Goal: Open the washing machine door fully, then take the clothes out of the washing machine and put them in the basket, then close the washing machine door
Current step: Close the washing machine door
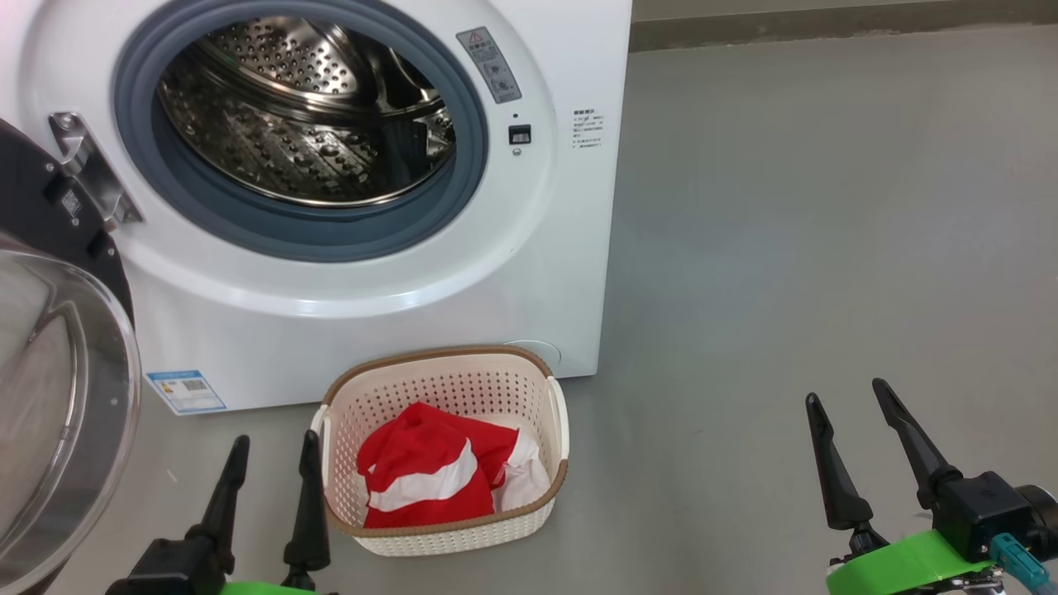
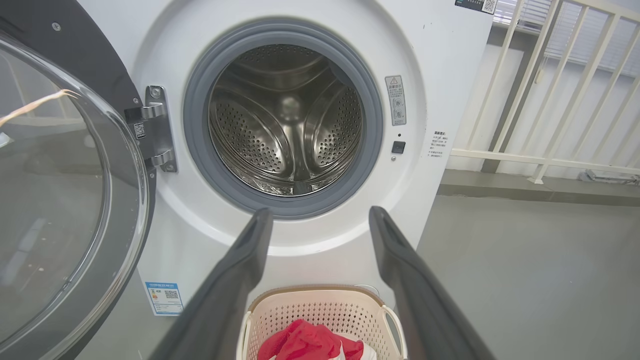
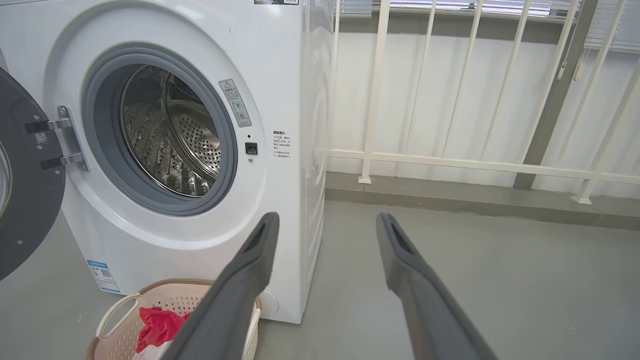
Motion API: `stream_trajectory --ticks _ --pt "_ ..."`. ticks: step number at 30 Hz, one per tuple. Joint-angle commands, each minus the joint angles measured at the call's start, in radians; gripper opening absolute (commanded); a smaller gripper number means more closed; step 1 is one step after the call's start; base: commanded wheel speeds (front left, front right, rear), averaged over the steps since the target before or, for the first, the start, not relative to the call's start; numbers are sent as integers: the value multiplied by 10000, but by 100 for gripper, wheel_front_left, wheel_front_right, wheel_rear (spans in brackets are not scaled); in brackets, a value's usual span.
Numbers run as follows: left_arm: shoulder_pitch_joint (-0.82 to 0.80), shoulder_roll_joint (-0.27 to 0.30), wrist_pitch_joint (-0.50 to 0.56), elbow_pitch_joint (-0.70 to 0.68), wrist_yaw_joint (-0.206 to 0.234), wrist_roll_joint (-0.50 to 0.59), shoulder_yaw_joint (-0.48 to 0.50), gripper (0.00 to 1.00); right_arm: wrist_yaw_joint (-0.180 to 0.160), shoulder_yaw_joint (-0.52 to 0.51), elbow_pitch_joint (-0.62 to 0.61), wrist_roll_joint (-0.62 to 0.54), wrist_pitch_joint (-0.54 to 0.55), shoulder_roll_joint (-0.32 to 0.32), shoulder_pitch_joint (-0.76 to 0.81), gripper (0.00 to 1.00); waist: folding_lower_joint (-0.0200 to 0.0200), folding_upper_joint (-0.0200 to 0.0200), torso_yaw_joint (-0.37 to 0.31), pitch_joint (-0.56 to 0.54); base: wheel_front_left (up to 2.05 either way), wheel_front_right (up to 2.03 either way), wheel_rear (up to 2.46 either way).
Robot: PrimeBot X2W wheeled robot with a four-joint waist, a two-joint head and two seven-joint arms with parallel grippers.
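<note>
The washing machine stands with its steel drum showing no clothes. Its black-rimmed glass door hangs swung out on the left hinge. The red and white clothes lie in the cream basket on the floor before the machine. My left gripper is open just left of the basket, holding nothing. My right gripper is open over bare floor to the right.
Grey floor spreads to the right of the machine. A white railing runs along the wall behind. The open door takes up the space at the left of the basket.
</note>
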Motion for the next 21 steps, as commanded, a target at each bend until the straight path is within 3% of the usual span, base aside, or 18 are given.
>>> stream_trajectory --ticks 1,11,21 --pt "-219 102 -91 -290 34 124 265 100 48 215 -240 48 -65 -89 -221 100 0 0 28 21 0 0 0" --pt "-291 100 -91 -459 278 106 274 100 48 180 -243 -21 -65 -89 -251 100 0 0 442 121 0 0 0" --pt "-327 100 -91 -764 604 -70 205 100 48 440 -322 -79 -65 -89 -350 100 0 0 1471 184 0 0 0"
